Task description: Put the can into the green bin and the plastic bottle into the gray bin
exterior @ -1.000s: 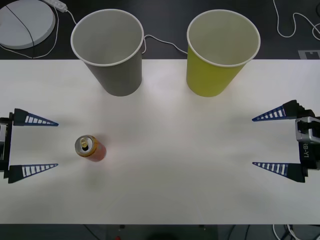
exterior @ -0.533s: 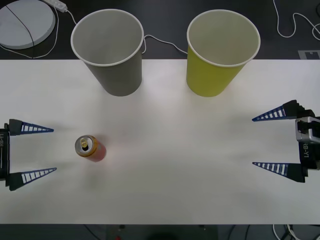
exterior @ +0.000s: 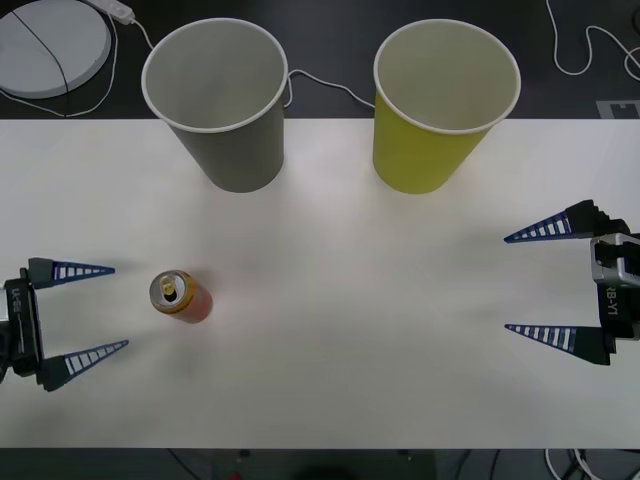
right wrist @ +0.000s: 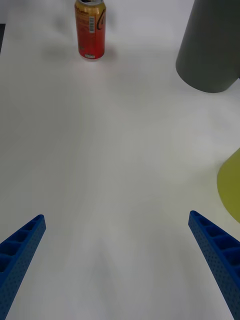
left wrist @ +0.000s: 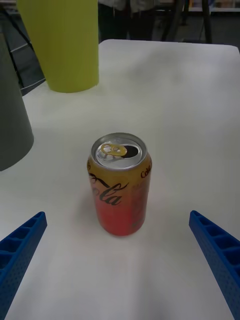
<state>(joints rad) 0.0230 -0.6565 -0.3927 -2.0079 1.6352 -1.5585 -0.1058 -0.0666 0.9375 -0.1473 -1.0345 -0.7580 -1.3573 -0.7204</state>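
While the small orange-red drink can (exterior: 181,296) stands upright on the white worktop (exterior: 350,330), the front view puts the left claw (exterior: 88,312) just beside it, fingers spread, and the right claw (exterior: 542,281) idle and spread near the far edge. Behind stand the tapered gray bin (exterior: 216,100) and the tapered yellow-green bin (exterior: 445,105).

From the right wrist, the can (right wrist: 90,29) is well apart.

From the left wrist, the can (left wrist: 120,190) sits centred between both fingers (left wrist: 20,245); a straight, level advance should bracket its mid-body before closing, avoiding a tip-over.
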